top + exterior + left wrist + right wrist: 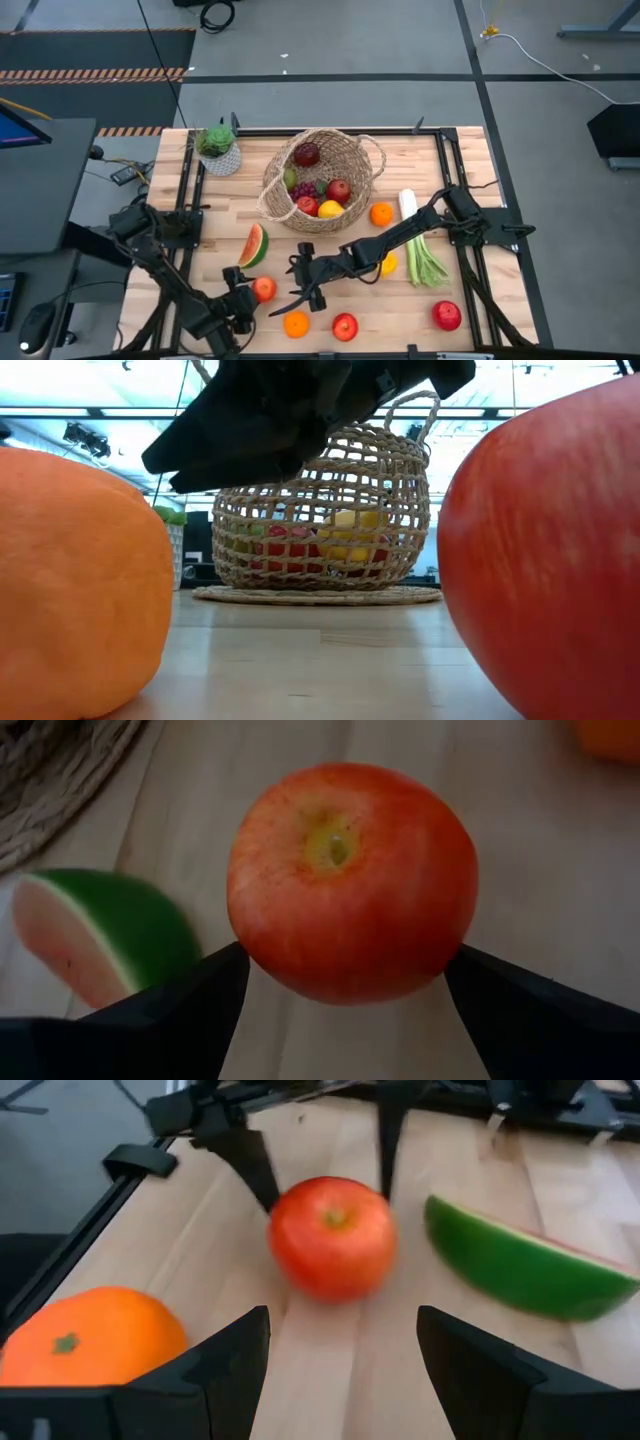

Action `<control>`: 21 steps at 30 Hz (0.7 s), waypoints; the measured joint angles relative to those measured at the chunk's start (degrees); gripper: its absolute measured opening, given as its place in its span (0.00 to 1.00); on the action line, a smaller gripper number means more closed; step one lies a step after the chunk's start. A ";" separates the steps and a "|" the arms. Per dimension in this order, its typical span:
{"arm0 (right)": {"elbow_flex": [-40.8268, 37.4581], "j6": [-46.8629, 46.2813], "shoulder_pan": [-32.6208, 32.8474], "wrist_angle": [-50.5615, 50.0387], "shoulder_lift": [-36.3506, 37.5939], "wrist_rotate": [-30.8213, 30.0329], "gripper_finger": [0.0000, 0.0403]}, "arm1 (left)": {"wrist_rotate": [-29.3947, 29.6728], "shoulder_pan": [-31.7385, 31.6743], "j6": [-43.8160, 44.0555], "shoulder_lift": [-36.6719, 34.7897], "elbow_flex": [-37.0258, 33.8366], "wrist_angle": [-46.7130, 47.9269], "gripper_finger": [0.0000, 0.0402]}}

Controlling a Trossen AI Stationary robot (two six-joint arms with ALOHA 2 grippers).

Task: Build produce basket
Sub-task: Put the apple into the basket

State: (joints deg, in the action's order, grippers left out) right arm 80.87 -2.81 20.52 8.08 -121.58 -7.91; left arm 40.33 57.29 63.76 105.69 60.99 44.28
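Left gripper [250, 296] jaws wide, straddling apple [264, 289] beside watermelon slice [253, 245]; right gripper [300, 290] open, empty, just beyond apple.

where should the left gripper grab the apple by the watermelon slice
Across its widest middle, one finger on each side. The apple sits upright, stem dimple up, and the left gripper already has open fingers either side, clear of the watermelon slice. Probably just close.
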 joint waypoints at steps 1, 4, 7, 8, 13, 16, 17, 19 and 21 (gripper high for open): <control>0.07 0.00 0.15 0.42 -0.56 0.54 0.64 | 0.00 -0.42 -0.83 0.00 0.00 -0.48 0.85; -0.04 -0.04 0.57 1.42 -3.25 1.68 0.64 | 0.00 -1.76 -2.95 0.00 0.00 -2.04 0.85; -0.04 -0.03 0.74 2.85 -5.99 1.39 0.64 | 0.00 -2.70 -4.51 0.00 0.00 -3.44 0.85; -0.04 -0.02 0.74 3.87 -6.70 1.19 0.64 | 0.00 -2.92 -4.88 0.00 0.00 -3.98 0.85; 0.05 0.00 0.55 6.82 -7.71 0.17 0.64 | 0.22 -3.90 -5.33 0.00 0.00 -5.06 0.85; 0.03 -0.04 0.34 7.36 -7.78 0.14 0.64 | 0.46 -4.58 -7.15 0.00 0.00 -6.08 0.83; 0.01 -0.04 0.34 7.40 -7.78 0.06 0.64 | 0.72 -4.89 -7.82 0.00 -0.02 -6.60 0.82; -0.06 -0.15 0.35 7.73 -7.78 -0.31 0.64 | 0.79 -5.55 -9.09 0.00 -0.02 -7.57 0.81; -0.10 -0.27 0.41 7.78 -7.78 -1.38 0.64 | 0.77 -6.29 -9.35 -0.03 -0.02 -7.96 0.80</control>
State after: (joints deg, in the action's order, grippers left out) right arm 80.77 -3.08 20.93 15.86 -129.36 -9.28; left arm 41.10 51.00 54.41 105.65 60.97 36.32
